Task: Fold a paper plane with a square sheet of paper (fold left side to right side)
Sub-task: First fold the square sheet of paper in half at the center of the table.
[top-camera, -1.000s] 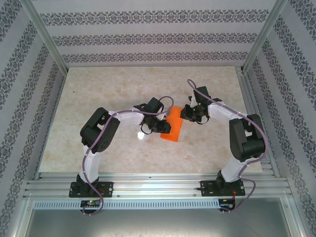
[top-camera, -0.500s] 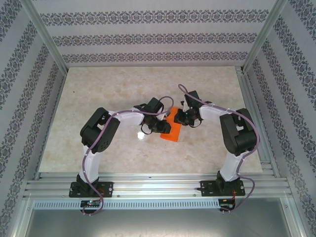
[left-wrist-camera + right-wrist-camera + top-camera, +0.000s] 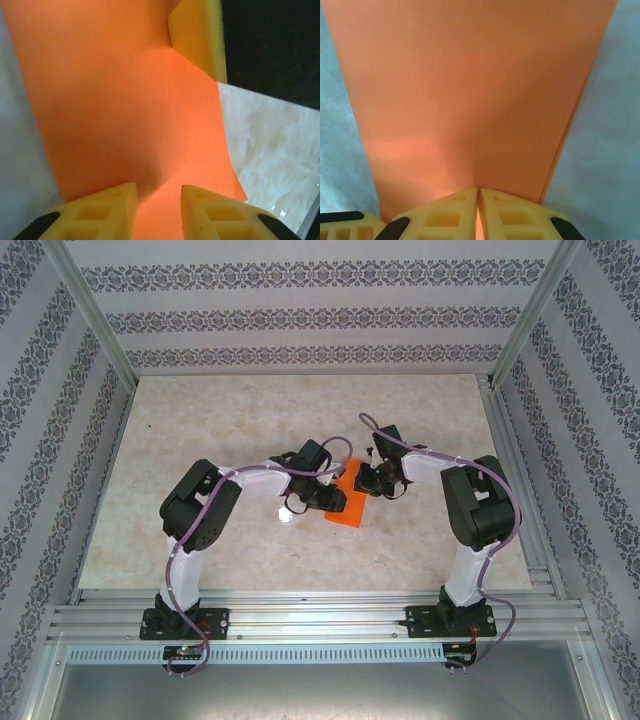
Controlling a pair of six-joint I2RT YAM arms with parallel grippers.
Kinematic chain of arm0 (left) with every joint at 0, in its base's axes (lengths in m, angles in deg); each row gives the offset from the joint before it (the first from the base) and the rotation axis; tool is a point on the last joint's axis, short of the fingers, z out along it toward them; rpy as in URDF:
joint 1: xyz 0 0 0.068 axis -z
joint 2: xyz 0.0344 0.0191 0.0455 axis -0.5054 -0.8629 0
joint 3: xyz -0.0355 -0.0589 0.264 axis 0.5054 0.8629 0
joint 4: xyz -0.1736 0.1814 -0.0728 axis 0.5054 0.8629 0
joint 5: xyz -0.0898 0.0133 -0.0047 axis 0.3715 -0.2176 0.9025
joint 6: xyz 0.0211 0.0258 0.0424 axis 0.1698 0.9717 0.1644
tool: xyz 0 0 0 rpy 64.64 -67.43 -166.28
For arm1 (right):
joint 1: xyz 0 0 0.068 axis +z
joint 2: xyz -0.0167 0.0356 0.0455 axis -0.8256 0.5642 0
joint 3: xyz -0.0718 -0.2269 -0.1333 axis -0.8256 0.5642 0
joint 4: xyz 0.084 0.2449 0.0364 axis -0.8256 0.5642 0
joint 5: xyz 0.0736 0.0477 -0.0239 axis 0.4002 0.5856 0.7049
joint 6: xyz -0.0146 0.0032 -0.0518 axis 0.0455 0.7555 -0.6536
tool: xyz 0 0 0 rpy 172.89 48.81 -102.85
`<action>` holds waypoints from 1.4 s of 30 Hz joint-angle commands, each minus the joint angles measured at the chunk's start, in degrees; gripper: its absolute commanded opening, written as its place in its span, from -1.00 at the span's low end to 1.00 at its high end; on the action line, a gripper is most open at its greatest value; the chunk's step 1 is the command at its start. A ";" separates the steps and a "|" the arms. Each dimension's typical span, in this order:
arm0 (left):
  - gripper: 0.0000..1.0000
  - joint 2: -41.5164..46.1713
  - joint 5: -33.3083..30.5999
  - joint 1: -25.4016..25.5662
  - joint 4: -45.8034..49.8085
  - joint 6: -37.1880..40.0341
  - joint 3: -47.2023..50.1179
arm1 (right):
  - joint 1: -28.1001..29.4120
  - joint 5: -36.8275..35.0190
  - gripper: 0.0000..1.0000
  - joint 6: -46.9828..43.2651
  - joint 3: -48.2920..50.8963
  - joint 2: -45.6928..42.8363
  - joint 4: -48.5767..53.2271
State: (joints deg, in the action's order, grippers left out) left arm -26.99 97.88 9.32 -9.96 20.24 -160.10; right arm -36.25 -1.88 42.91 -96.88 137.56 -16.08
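Observation:
The square sheet of paper point(image 3: 350, 504) is bright orange and lies on the table as a narrow folded strip, two layered edges showing along its right side in the right wrist view. My left gripper point(image 3: 334, 498) is over the strip's left side. Its yellow fingers stand a little apart, open, with only flat paper point(image 3: 125, 110) below them point(image 3: 159, 192). My right gripper point(image 3: 368, 481) is at the strip's right side, shut, its tips point(image 3: 478, 192) down on the paper point(image 3: 470, 90). One right finger point(image 3: 197, 35) shows at the top of the left wrist view.
The pale marble tabletop point(image 3: 230, 420) surrounds the paper. Patterned walls point(image 3: 320, 320) enclose the table on three sides, with metal posts point(image 3: 90, 315) at the corners. A metal rail point(image 3: 320, 618) with the arm bases runs along the near edge.
My right arm has swung left and brought its gripper onto the right side of the paper, with its jaws closing. My left gripper has stayed on the paper.

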 commanded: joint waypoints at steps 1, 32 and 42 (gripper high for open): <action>-0.41 1.15 -0.75 1.01 6.48 1.70 3.76 | 0.33 -6.00 -0.76 -1.56 0.78 3.43 4.03; -0.48 11.43 2.90 -0.53 3.79 0.71 12.51 | 0.47 -5.80 -0.75 -2.47 -0.53 4.16 5.15; -0.60 4.93 9.02 -4.53 1.79 0.35 -1.30 | 0.72 -5.61 -0.75 -2.69 -0.80 3.96 5.28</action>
State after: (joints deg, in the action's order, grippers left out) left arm -18.75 103.17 4.64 -7.47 20.77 -157.94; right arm -35.75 -1.97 41.58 -98.69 138.52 -13.74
